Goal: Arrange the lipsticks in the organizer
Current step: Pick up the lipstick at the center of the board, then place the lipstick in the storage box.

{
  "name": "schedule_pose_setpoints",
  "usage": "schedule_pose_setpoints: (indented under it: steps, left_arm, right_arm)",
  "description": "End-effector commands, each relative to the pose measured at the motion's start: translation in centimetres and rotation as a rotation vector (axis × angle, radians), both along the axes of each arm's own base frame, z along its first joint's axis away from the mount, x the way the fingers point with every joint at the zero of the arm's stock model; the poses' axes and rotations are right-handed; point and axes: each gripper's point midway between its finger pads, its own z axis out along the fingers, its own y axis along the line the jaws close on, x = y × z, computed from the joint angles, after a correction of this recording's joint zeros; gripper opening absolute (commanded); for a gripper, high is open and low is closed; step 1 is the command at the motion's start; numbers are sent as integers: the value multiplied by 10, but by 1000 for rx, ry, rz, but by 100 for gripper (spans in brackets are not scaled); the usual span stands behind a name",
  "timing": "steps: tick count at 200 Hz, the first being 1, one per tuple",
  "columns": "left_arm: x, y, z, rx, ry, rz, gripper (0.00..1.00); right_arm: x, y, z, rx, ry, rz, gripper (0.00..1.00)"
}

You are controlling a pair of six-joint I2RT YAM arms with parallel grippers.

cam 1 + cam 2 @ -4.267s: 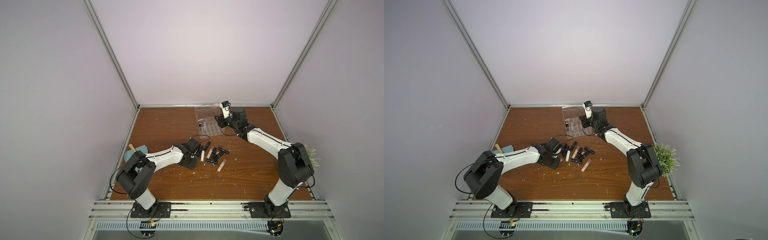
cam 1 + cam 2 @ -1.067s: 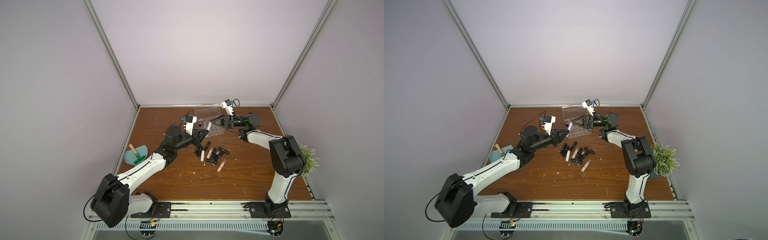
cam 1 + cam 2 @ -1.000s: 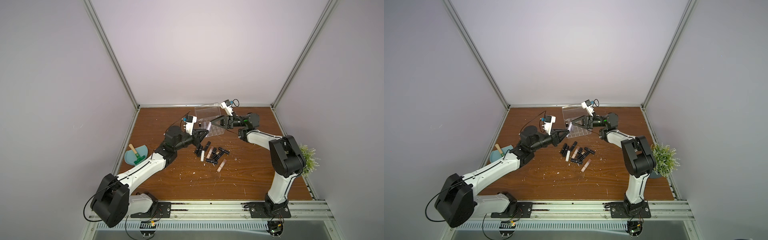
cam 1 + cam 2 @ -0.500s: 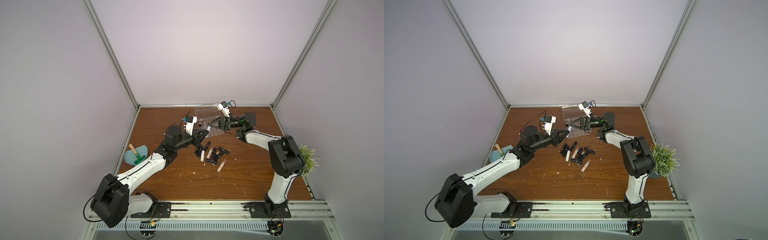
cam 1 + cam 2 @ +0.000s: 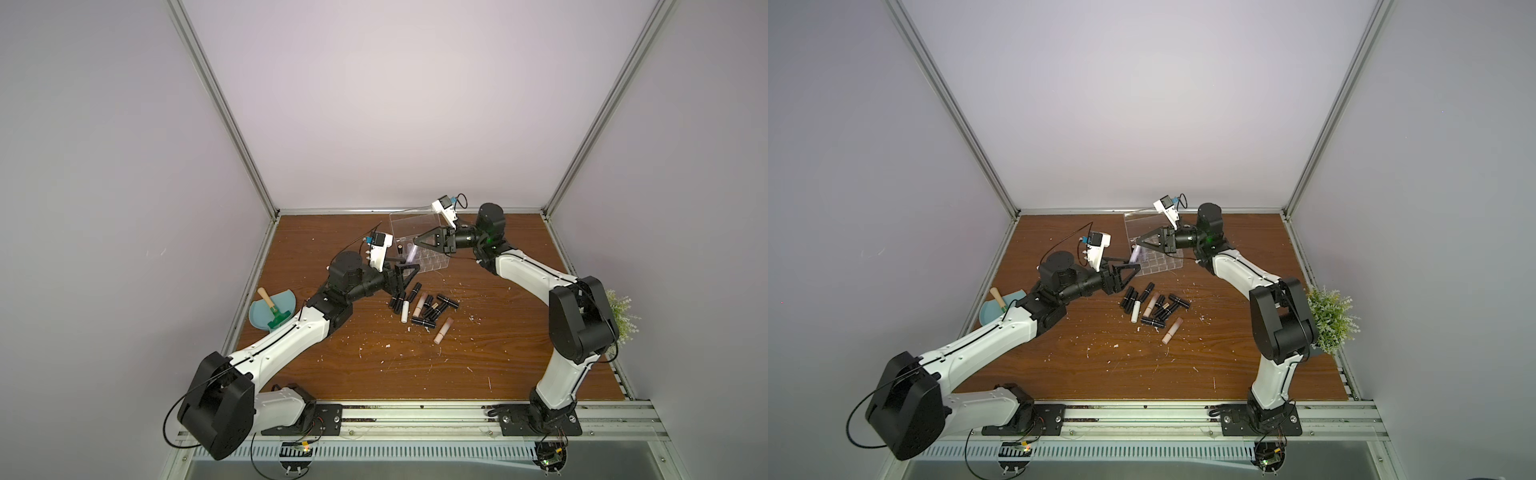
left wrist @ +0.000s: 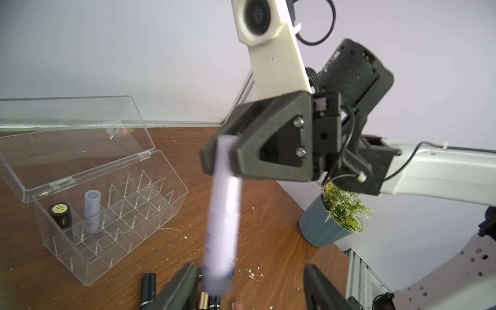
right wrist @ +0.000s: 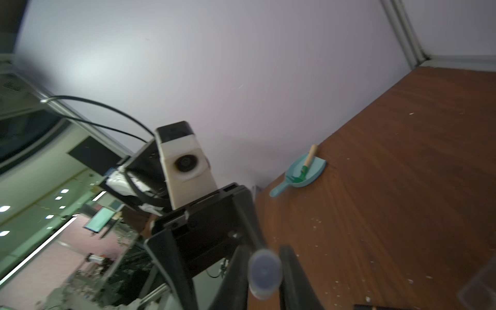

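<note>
A lavender lipstick (image 6: 222, 214) hangs in the air above the table, with my right gripper (image 7: 264, 272) shut on its upper end. My left gripper (image 6: 249, 290) stands open around the tube's lower end, which lies close to one finger (image 6: 178, 288). In both top views the two grippers (image 5: 406, 264) (image 5: 1139, 242) meet over the front edge of the clear organizer (image 5: 432, 262) (image 5: 1160, 264), whose lid is raised. A black lipstick (image 6: 61, 214) and a lavender one (image 6: 92, 206) stand in its compartments. Several more lipsticks (image 5: 424, 305) (image 5: 1154, 305) lie loose on the wooden table.
A light-blue dustpan (image 5: 272, 309) with a wooden-handled green tool lies at the table's left edge. A small potted plant (image 5: 1329, 318) stands at the right edge. White crumbs are scattered over the wood.
The right gripper reached in and shut on the lavender lipstick's upper end. The left gripper, which was shut on that tube, has opened.
</note>
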Motion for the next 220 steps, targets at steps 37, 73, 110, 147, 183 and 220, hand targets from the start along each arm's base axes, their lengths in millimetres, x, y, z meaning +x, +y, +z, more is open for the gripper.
schedule_pose_setpoints:
  steps: [37, 73, 110, 147, 183, 220]
  left_arm:
    - [3, 20, 2, 47, -58, 95, 67]
    - [2, 34, 3, 74, -83, 160, 67]
    - [1, 40, -1, 91, -90, 188, 66]
    - [1, 41, -3, 95, -89, 190, 66]
    - [1, 42, -4, 96, -86, 194, 67]
    - [1, 42, -3, 96, -88, 195, 66]
  right_arm:
    - [56, -13, -55, -290, -84, -321, 7]
    - [93, -18, -70, -393, -149, -501, 7]
    - [113, -19, -73, -481, -282, -698, 8]
    - [119, -16, -79, -535, -366, -779, 8]
    - [126, -18, -89, -575, -401, -821, 8]
    - [127, -24, -92, -587, -418, -851, 8]
